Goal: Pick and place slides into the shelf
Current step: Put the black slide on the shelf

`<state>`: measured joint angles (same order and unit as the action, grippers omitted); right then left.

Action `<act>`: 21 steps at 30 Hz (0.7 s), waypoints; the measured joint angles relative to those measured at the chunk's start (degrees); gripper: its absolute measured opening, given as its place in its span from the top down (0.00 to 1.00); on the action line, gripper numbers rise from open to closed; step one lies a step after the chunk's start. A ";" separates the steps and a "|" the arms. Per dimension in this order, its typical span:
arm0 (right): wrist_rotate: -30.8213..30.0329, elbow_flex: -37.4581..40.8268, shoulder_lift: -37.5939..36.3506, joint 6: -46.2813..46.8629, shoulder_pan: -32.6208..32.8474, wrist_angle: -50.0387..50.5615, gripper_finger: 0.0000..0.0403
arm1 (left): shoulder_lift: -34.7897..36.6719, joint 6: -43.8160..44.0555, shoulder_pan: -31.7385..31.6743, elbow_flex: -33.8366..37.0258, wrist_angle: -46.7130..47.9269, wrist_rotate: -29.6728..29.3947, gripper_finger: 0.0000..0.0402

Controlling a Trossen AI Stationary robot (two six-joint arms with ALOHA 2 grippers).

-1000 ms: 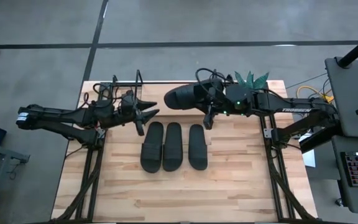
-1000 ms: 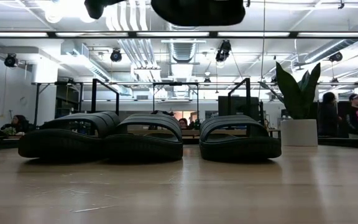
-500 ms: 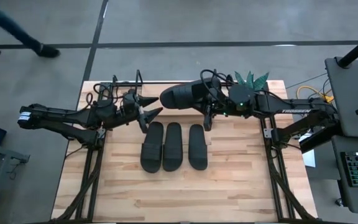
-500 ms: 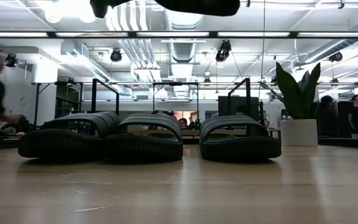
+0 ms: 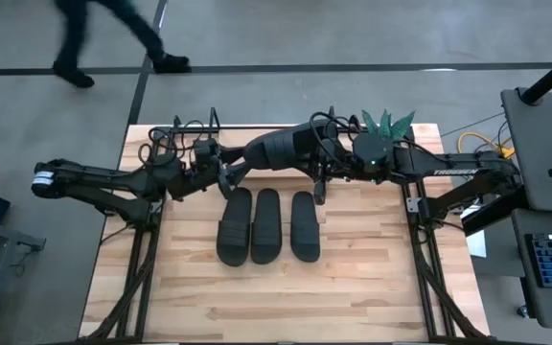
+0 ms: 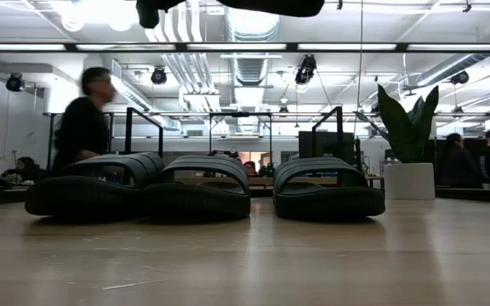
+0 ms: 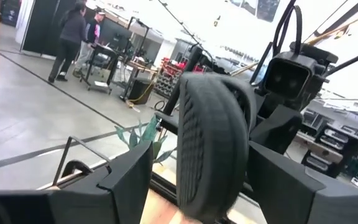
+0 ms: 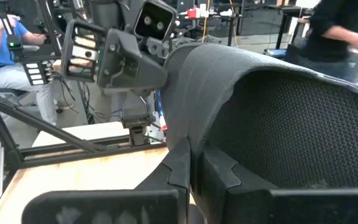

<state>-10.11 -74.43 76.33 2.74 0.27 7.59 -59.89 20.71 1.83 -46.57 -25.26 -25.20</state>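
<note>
The right tool (image 5: 316, 165), clamped on a matte black slide sandal (image 5: 278, 149) above the counter's (image 5: 353, 287) far edge, met the left tool (image 5: 226, 174), fingers apart; both should grip before release.

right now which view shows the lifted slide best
The left wrist view: the lifted slide stands mid-frame, sole end-on between the open left gripper fingers. The right wrist view shows its strap, clamped by the right gripper. The high view shows it small between both arms; the low view catches only its underside at the top edge.
</note>
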 joint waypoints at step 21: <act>-0.26 -0.02 0.00 0.26 2.23 -0.54 0.98 | -3.90 -0.11 0.00 0.00 -5.63 0.95 0.93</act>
<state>-10.37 -74.46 76.34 3.00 2.50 7.05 -63.79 20.60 1.83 -46.57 -30.90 -24.25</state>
